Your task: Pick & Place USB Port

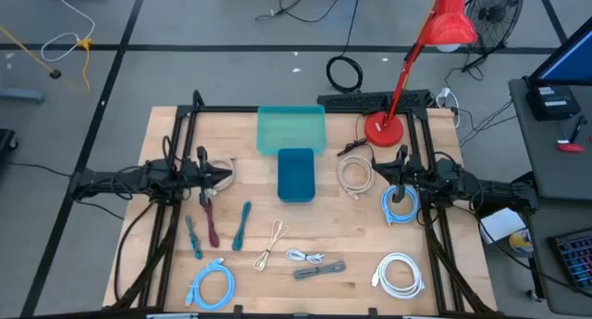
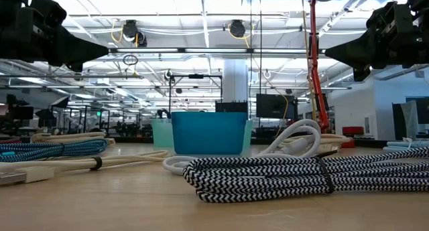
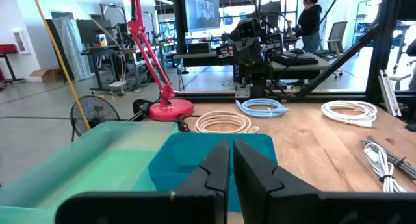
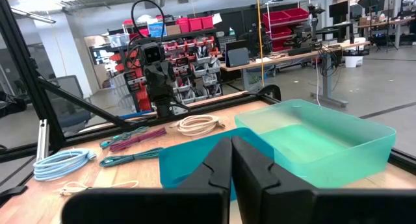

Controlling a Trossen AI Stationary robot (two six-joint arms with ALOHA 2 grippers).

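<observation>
Several coiled and bundled USB cables lie flat on the wooden table: a white coil (image 1: 354, 176), a blue coil (image 1: 400, 205), a striped grey bundle (image 1: 319, 270), teal (image 1: 242, 225) and maroon (image 1: 211, 222) ones. I cannot make out a separate USB port. A dark blue bin (image 1: 296, 174) stands mid-table, with a pale teal bin (image 1: 291, 129) behind it. My left gripper (image 1: 229, 177) (image 3: 231, 169) hovers shut to the left of the blue bin, and my right gripper (image 1: 373, 171) (image 4: 231, 162) hovers shut to its right. Both point at the bin and hold nothing.
A red desk lamp (image 1: 384, 129) stands on its round base at the back right. A black frame (image 1: 185, 125) rims the table. More cables lie near the front: a blue coil (image 1: 213, 287), a white coil (image 1: 400, 273) and a beige cord (image 1: 271, 243).
</observation>
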